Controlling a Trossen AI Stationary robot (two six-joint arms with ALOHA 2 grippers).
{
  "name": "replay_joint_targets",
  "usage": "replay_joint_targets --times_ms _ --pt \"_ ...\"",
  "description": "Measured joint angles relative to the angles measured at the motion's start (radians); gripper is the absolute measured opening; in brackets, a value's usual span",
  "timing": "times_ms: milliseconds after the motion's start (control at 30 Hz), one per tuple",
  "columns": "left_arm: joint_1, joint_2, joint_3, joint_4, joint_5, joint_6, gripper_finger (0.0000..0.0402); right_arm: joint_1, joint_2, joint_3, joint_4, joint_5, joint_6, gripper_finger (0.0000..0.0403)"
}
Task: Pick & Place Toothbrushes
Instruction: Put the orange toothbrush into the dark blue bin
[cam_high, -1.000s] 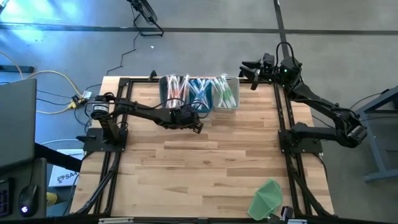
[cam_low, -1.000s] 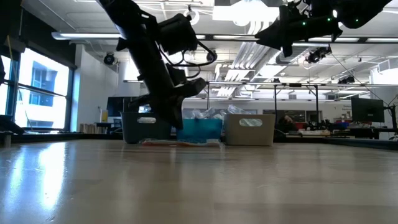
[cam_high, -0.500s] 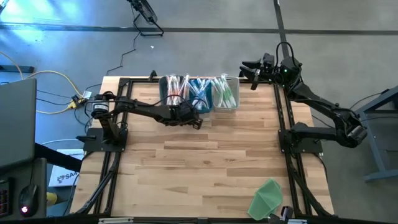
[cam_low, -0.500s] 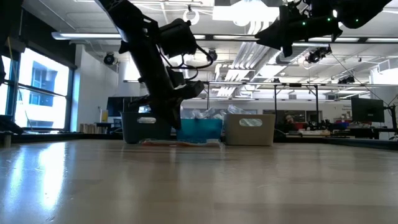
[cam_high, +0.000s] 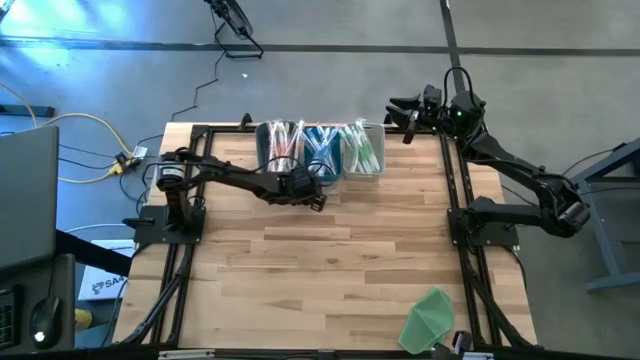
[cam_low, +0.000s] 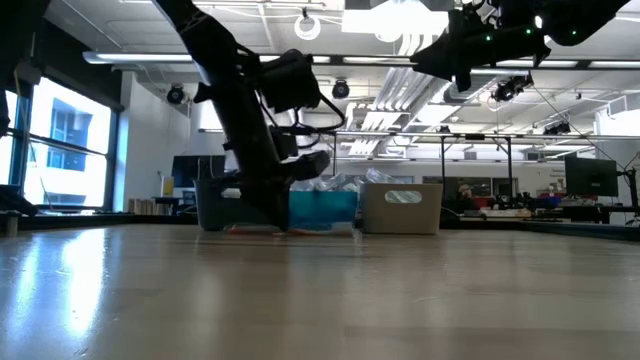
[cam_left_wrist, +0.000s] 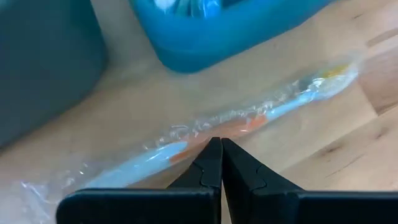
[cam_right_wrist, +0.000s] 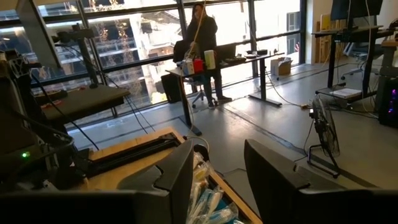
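Observation:
A toothbrush (cam_left_wrist: 249, 121) with orange and light blue parts lies flat in a clear wrapper on the wooden table, just in front of the blue bin (cam_left_wrist: 230, 31). My left gripper (cam_left_wrist: 216, 148) is shut and slants down with its fingertips over the toothbrush's middle; the high view shows it (cam_high: 318, 201) close before the bins. Three bins (cam_high: 322, 150) at the far edge hold several toothbrushes. My right gripper (cam_right_wrist: 217, 180) hangs open and level, high over the table's far right corner (cam_high: 402, 115), with nothing between its fingers. My left gripper's shut fingertips (cam_left_wrist: 211, 155) stand over the middle of the wrapped toothbrush (cam_left_wrist: 239, 127), slanting down from the near left and lying across it. I cannot tell whether they touch the wrapper. The toothbrush lies flat on the table.
A grey bin (cam_high: 278, 145), the blue bin and a pale bin (cam_high: 364, 150) stand side by side at the far edge. A green cloth-like sheet (cam_high: 430, 318) lies at the near right corner. Black frame rails (cam_high: 470, 230) run along both sides. Bare wood (cam_high: 330, 270) fills the middle.
My left gripper has sunk a little toward the table and the wrapped toothbrush in front of the bins, staying shut. The right arm has kept still.

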Motion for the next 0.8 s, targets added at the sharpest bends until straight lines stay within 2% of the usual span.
replay_joint_targets --times_ms 333,800 --pt "0.000 0.012 0.000 0.018 0.008 0.000 0.0000 0.000 0.000 0.000 -0.006 -0.001 0.000 0.0136" --pt "-0.005 0.012 0.000 0.016 0.123 0.003 0.0000 0.000 0.000 0.000 -0.007 -0.004 0.000 0.0136"
